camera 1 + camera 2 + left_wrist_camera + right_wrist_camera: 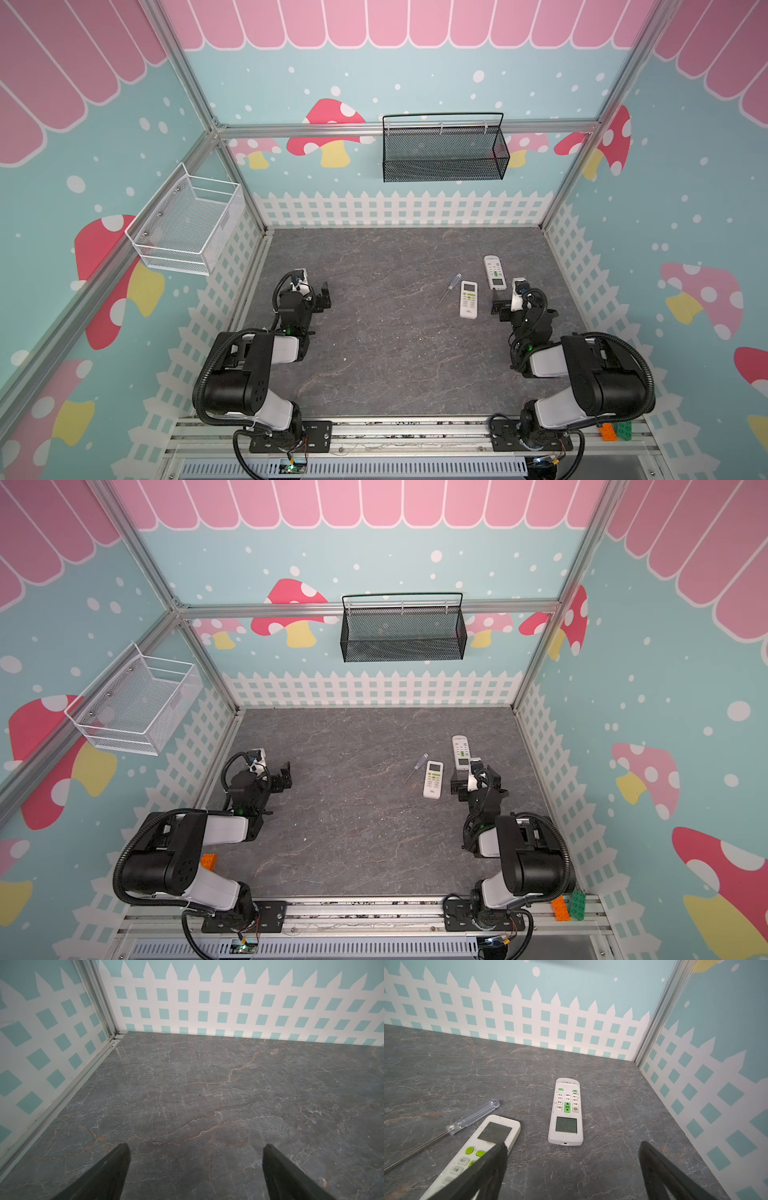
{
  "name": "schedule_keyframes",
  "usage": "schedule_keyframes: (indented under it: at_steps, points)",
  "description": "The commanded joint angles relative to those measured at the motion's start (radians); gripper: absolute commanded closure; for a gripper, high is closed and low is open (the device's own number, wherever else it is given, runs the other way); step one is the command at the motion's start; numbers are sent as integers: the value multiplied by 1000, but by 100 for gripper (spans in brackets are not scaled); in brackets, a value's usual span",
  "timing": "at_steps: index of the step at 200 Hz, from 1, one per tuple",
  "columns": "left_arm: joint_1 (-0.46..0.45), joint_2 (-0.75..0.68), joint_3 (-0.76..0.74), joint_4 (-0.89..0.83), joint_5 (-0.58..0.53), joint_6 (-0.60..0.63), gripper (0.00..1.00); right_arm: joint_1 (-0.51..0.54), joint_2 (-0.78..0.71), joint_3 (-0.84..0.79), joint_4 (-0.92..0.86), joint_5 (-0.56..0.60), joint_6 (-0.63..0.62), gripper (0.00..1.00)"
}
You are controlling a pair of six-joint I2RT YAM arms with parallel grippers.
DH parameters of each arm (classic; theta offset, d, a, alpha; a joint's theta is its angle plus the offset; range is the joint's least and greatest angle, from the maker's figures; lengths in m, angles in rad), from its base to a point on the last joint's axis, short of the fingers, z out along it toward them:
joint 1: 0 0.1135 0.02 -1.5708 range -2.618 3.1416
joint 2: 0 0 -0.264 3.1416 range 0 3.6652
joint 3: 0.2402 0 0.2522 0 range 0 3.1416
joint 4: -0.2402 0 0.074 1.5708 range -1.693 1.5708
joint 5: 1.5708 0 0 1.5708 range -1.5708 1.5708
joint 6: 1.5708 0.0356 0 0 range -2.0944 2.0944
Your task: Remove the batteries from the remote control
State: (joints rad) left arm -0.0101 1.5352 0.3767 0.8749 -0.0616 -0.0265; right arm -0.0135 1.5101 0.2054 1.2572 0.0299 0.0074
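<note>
Grey marble-look tabletop [374,353], lower middle in both top views. Right of centre lies a white remote [468,299], face up, screen end toward frame top. A second white remote [495,272] lies just up-right of it, apart. A clear-handled screwdriver [450,287] lies just left.

The left arm [232,386] and right arm [615,386] share 1 build: glossy black rounded joint housings alternating with pale grey-white link shells. Each stands on a black base plate [316,434] with visible screws, bolted onto the aluminium rail [415,430]. 1 black ribbed cable hose [198,386] runs along each arm above the rail. A small green light [288,331] glows on each forearm. Farthest from the rail, a white wrist camera mount [302,284] sits behind dark, flat, tapering jaws.
</note>
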Motion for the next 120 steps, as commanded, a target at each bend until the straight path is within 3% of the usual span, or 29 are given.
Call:
schedule_keyframes:
  at_steps: [1,21,38,63,75,92,108,120]
  points:
    - [-5,-1,22,-9,-17,-12,0,-12,9,12,18,-27,-8,1]
    - [-4,-2,19,-3,-17,-10,0,-10,-31,3,12,-37,-10,0]
    - [-4,-40,38,-60,-8,-2,0,-9,-144,53,-182,-16,7,1]
    - [-4,-94,185,-361,-17,-5,0,-8,-282,158,-514,-6,118,0]
    - [-5,-94,284,-524,32,18,0,-4,-319,213,-666,-20,196,0]
    - [-9,-104,428,-754,115,30,0,5,-330,293,-887,-28,320,2]
    - [-26,-128,532,-931,88,-20,0,20,-315,358,-1064,-36,413,3]
    - [-28,-142,579,-1033,128,-38,0,44,-303,384,-1157,-30,482,4]
